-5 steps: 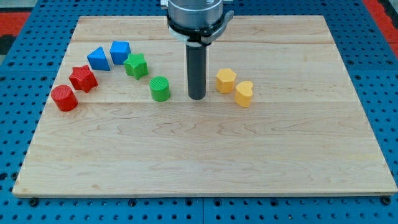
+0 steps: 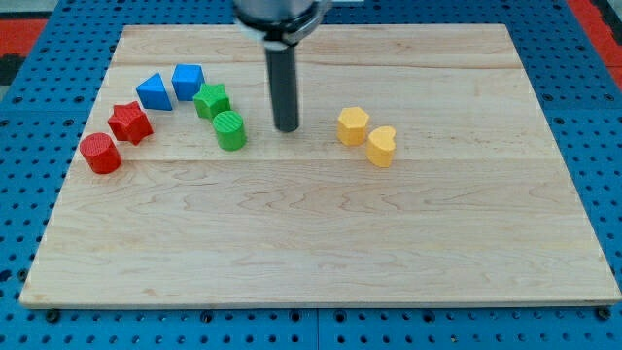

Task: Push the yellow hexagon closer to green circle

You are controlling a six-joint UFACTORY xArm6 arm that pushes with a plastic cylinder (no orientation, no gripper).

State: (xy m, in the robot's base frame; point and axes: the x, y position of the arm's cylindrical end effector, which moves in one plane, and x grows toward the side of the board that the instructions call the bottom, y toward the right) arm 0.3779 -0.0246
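The yellow hexagon (image 2: 353,125) lies on the wooden board right of centre, touching a second yellow block (image 2: 381,146) at its lower right. The green circle (image 2: 230,130) lies left of centre, just below a green star (image 2: 211,101). My tip (image 2: 286,127) stands between the two, a little right of the green circle and a wider gap left of the yellow hexagon. It touches neither block.
Two blue blocks (image 2: 154,91) (image 2: 188,82) lie at the upper left. A red star (image 2: 128,122) and a red cylinder (image 2: 100,154) lie near the board's left edge (image 2: 68,175).
My tip has moved left and up the view. The green circle has shifted left and slightly up, closer to the green star. The yellow blocks have not moved.
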